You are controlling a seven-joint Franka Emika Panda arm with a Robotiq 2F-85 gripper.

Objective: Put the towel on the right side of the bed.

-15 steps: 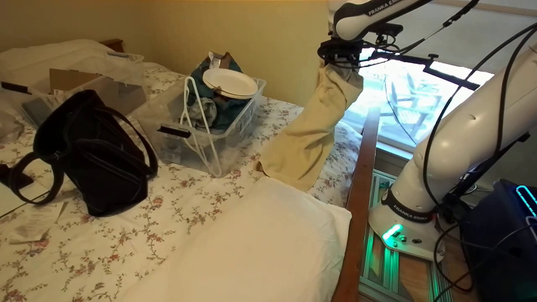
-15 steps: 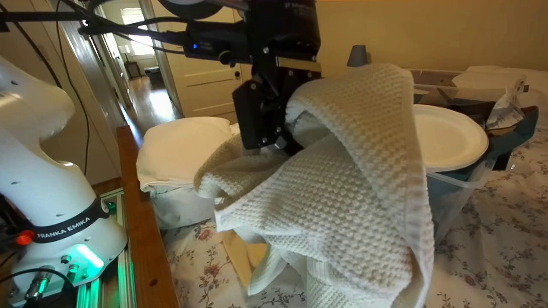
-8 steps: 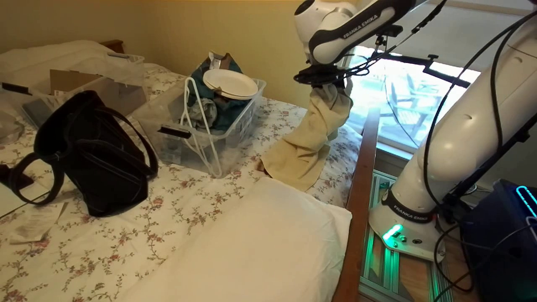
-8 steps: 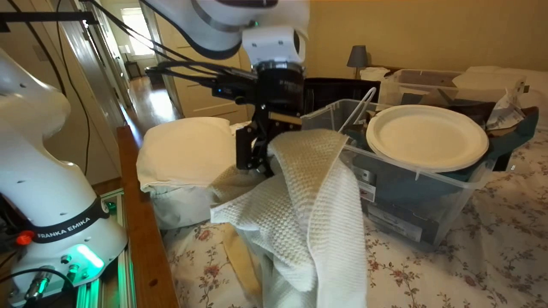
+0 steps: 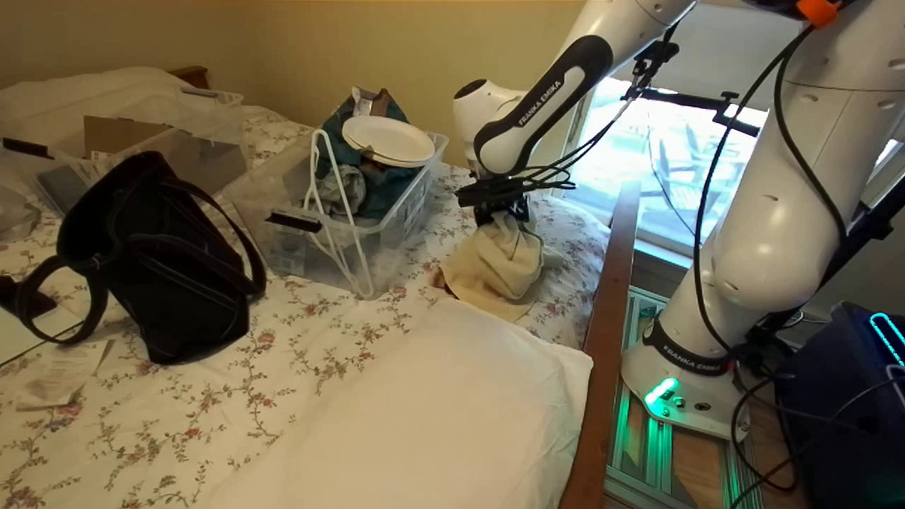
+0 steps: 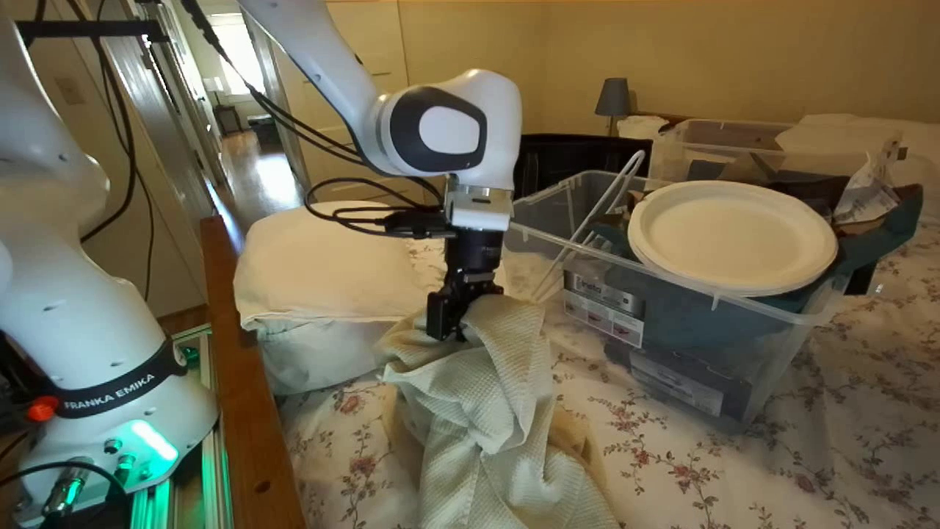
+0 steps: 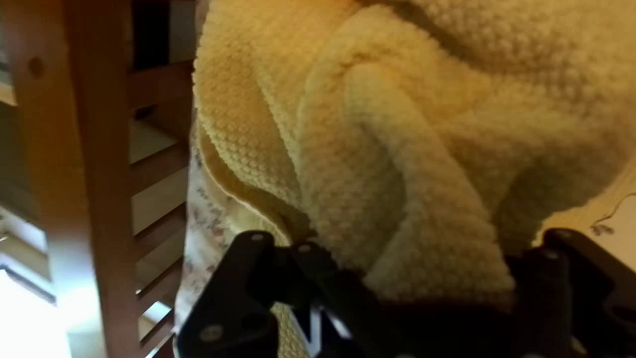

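Gripper [image 6: 459, 330] pinching a bunched peak of the towel [image 6: 488, 411] — the wrist view has thick folds running between its fingers. Below that peak the cloth slumps in a heap on the bed [image 5: 233, 410], between a clear bin [image 5: 397, 244] and the brown side rail [image 5: 606, 332].

The bin holds pale plates [image 6: 734, 239] stacked on teal fabric [image 5: 382, 187]; labelled boxes [image 6: 602, 294] show through its wall, and a white hanger-like loop [image 5: 322, 133] sticks up above the rim. Farther off, a second clear bin [image 5: 230, 116] has brown cardboard [image 5: 120, 134] inside. A black bag [image 5: 187, 290] leans nearby, open at the top — its inside too dark to read.

Small flowers dot the bed's white cover; plain white bedding [image 5: 438, 410] lies over part of it, beside the rail. Beyond are a yellow wall [image 5: 424, 56], a bright window [image 5: 679, 177] and, in an exterior view, a grey lamp [image 6: 613, 97] and a hallway [image 6: 261, 165].
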